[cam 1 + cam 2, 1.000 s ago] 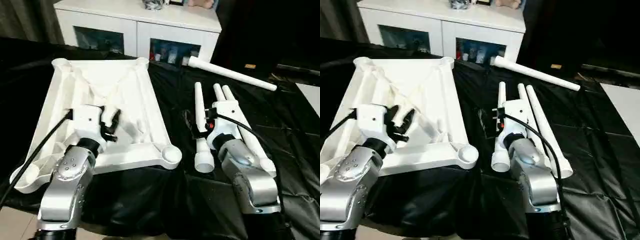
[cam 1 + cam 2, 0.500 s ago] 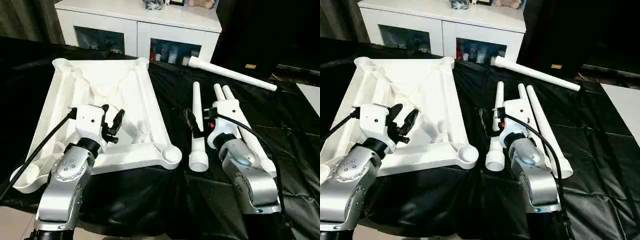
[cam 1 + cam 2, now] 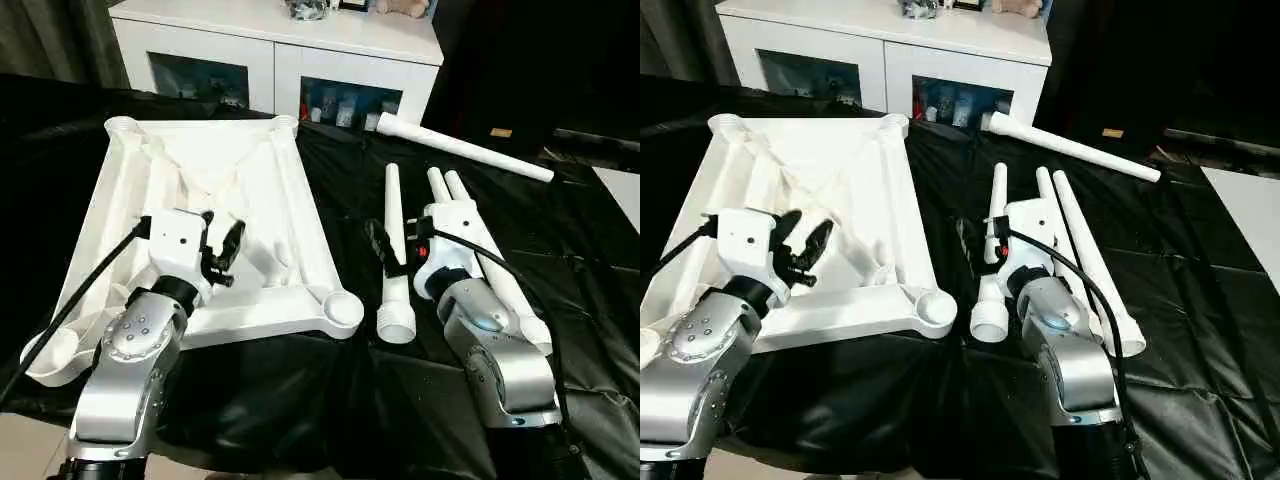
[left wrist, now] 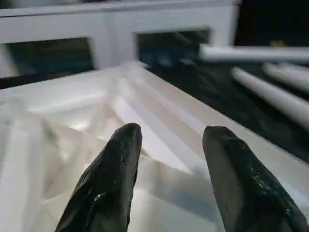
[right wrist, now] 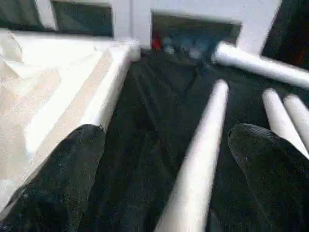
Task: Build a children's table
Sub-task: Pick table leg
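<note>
Four legs are lying loose on the black-draped desk [image 3: 330, 400] and none is standing in a socket yet, so I am judging the build as barely started. The tabletop [image 3: 250, 180] is resting ribbed side up in the left half of the head views, its near corner socket [image 3: 344, 309] empty at centre frame. I am holding my left tool [image 3: 222, 248] over the tabletop's ribs at lower left, fingers [image 4: 108, 186] half spread and gripping nothing. My right tool [image 3: 981, 243] is hanging fully spread at centre right, straddling the nearest leg [image 3: 394, 262], which is lying between its fingers [image 5: 58, 179] without being pinched. Two more legs [image 3: 470, 225] are lying side by side just right of that wrist, and a fourth leg [image 3: 462, 147] is lying crosswise at upper right, in front of the white cabinet [image 3: 275, 55]. By my judgement, everything is remaining: closing on this leg, carrying it to a socket, seating it, then repeating three times.
</note>
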Motion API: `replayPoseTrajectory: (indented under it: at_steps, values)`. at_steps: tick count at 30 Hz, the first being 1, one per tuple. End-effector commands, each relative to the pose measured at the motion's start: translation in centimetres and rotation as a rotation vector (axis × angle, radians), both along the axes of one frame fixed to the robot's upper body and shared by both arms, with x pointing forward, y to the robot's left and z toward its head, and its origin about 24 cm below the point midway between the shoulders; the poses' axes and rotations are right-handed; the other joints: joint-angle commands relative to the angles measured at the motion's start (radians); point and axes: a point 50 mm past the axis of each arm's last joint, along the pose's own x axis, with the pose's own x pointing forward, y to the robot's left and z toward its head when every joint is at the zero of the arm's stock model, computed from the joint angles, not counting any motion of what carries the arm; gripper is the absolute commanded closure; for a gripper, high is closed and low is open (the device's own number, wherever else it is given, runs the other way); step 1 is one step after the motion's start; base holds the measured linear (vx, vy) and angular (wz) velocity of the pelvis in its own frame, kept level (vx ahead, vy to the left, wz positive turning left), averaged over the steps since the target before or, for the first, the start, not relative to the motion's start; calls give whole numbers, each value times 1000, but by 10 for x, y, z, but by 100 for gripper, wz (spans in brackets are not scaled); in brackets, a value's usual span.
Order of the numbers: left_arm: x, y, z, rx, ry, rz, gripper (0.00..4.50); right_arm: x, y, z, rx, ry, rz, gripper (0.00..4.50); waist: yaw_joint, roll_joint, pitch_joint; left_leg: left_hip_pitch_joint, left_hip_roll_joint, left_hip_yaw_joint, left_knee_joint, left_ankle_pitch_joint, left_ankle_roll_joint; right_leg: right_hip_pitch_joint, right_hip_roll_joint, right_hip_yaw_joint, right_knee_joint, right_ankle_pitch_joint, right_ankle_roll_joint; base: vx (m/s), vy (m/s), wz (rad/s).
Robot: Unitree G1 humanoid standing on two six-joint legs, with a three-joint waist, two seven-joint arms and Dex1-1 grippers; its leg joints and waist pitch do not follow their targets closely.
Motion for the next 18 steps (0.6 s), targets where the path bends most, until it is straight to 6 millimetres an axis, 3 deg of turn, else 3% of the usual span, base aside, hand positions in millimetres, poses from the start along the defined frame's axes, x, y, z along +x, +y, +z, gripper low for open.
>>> replayPoseTrajectory:
  at_steps: [1,2,3,4,5,8,13,18]
  values:
    - [-6,-12,-1,34,7,-168,211,3,-2,-10,0,101,17,0,-5,19,-54,5,15,-8,-73,-242,-22,37,-60,57,-94,-227,-59,0,0,0]
    - [-8,-15,3,42,4,-256,211,7,0,-13,-16,145,26,0,-7,10,-53,3,15,-7,-73,-241,-21,38,-59,57,-96,-227,-61,0,0,0]
    - [-9,-15,4,42,6,-285,211,8,0,-14,-25,160,26,0,-5,18,-55,6,15,-8,-73,-233,-26,37,-62,57,-91,-219,-76,0,0,0]
    - [-11,-19,11,80,-4,-408,211,16,1,-15,-57,198,19,0,-5,17,-54,6,15,-7,-72,-231,-32,35,-62,56,-89,-214,-85,0,0,0]
    - [-11,-19,11,80,-4,-408,211,16,1,-15,-57,198,19,0,-5,11,-54,6,16,-6,-73,-227,-32,37,-63,57,-91,-214,-86,0,0,0]
    - [-20,-25,18,123,43,-605,211,32,2,-9,-48,225,-21,0,-5,13,-55,7,15,-4,-72,-205,-42,37,-66,57,-82,-195,-102,0,0,0]
    - [-25,-28,20,170,75,-698,211,43,-3,-5,-128,243,-86,0,-5,14,-56,8,15,0,-71,-175,-59,40,-63,57,-76,-152,-99,0,0,0]
    - [-27,-31,21,165,85,-734,211,40,-5,-19,-174,443,-91,0,-5,13,-58,7,14,0,-69,-159,-68,45,-61,57,-72,-117,-99,0,0,0]
